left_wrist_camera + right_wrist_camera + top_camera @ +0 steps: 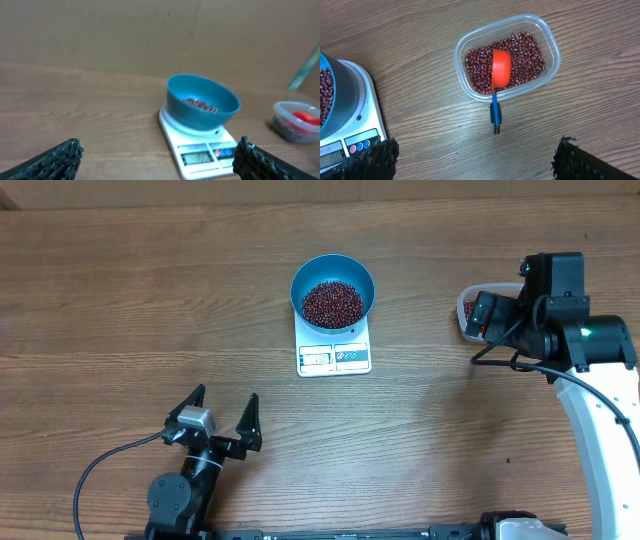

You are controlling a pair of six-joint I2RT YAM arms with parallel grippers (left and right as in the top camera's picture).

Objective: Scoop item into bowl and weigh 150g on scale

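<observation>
Beans [333, 302] lie heaped in the blue bowl [300, 278], which sits on the white scale [334, 358] in the middle of the wooden table [120, 300]. Off to the right, a clear tub [547, 37] holds more beans and a red scoop [501, 67], whose blue handle pokes out over the rim. The right gripper [477, 157] hovers above that tub and the left gripper [222, 412] is near the front edge, well apart from the scale, both spread wide and empty.

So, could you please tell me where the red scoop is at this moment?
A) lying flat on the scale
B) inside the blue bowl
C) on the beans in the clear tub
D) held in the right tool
C: the red scoop rests on the beans inside the clear tub, with its handle reaching out over the rim.
</observation>
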